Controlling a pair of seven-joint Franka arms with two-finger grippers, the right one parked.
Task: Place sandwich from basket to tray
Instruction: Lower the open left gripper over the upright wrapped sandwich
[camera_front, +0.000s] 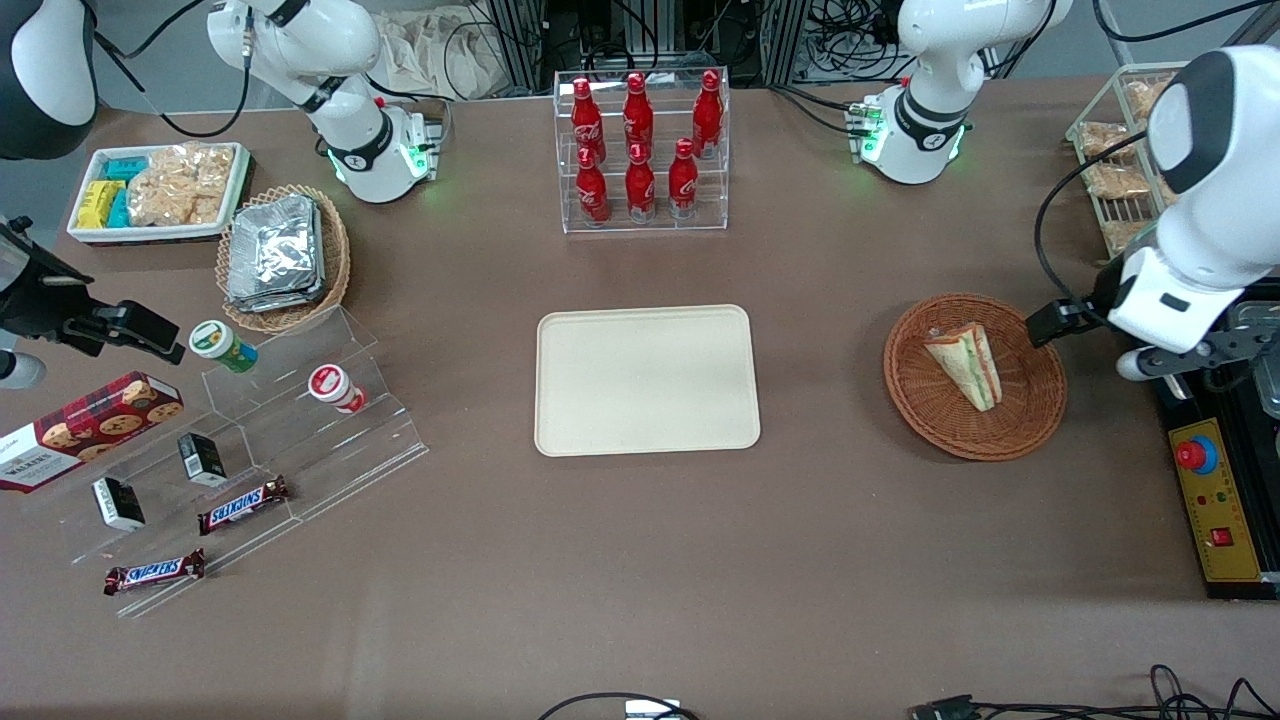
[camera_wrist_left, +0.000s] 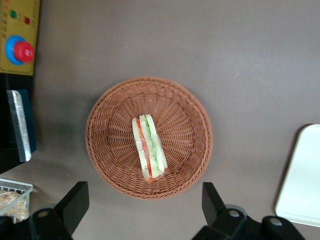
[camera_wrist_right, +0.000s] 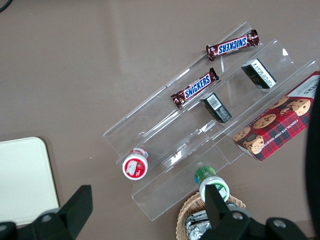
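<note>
The sandwich (camera_front: 965, 364) lies on its side in the round wicker basket (camera_front: 1040, 410), toward the working arm's end of the tabletop (camera_front: 640, 560). The gripper (camera_wrist_left: 145, 202) hangs above the basket's rim, jaws spread wide with nothing between them. Bare brown tabletop separates the basket from the cream tray (camera_front: 646, 380), which lies flat at the middle. An acrylic rack of red Coca-Cola bottles (camera_front: 640, 150) stands farther from the front camera than the tray. Just beside the basket sits a yellow control box (camera_front: 1215, 500) with a red button. Snickers bars (camera_front: 243, 506) and a Walkers cookie box (camera_front: 85, 428) lie toward the parked arm's end.
</note>
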